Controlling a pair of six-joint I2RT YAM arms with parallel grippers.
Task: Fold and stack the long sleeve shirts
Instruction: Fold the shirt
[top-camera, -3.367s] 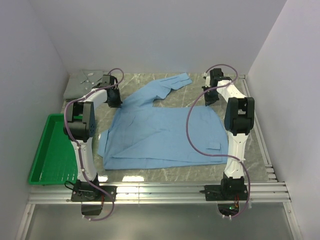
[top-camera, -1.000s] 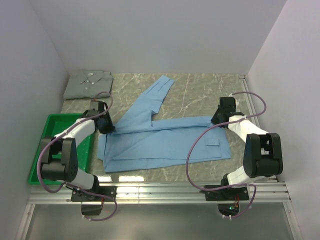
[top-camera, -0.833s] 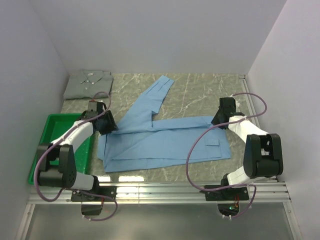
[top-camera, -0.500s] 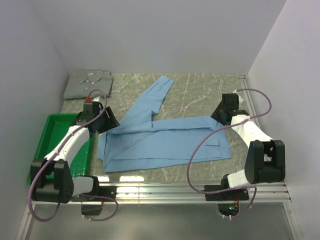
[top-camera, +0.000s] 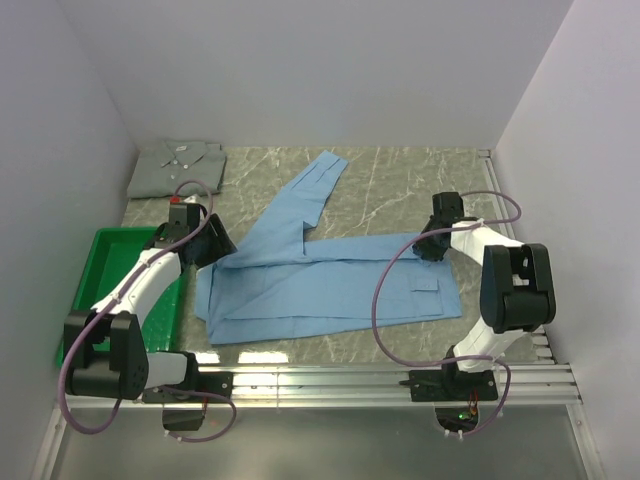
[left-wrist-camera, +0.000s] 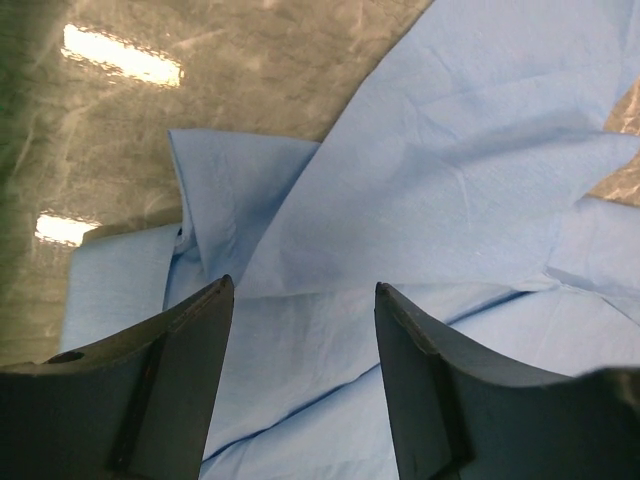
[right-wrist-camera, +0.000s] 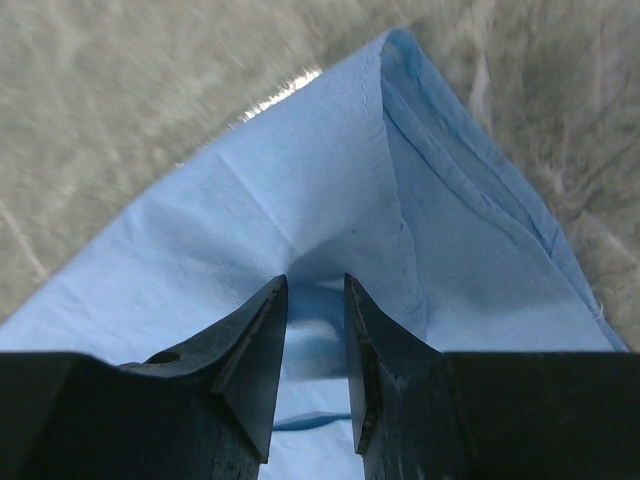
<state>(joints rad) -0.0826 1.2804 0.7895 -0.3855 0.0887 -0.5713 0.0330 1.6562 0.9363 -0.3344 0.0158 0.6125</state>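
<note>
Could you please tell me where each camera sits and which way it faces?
Top: above and behind the arms, looking down at the table, blue shirt, grey shirt and green tray; both arms show.
Left wrist: on the left arm, facing down at the blue shirt; left gripper spread open.
Right wrist: facing down at a shirt corner; right gripper nearly closed.
All three share the blue shirt.

The blue shirt (top-camera: 330, 285) is seen as a plain light blue throughout, and the grey shirt (top-camera: 178, 163) as a pale grey-green. The counter (top-camera: 400, 190) is marbled in grey-green with pale veins, and the tray (top-camera: 95, 300) is coloured bright green. The left arm (top-camera: 150, 275) and right arm (top-camera: 478, 240) are finished in white with black joints, purple cables (top-camera: 378, 300) are looped along them, and the left gripper (left-wrist-camera: 300, 370) and right gripper (right-wrist-camera: 315, 360) are shown in black.
</note>
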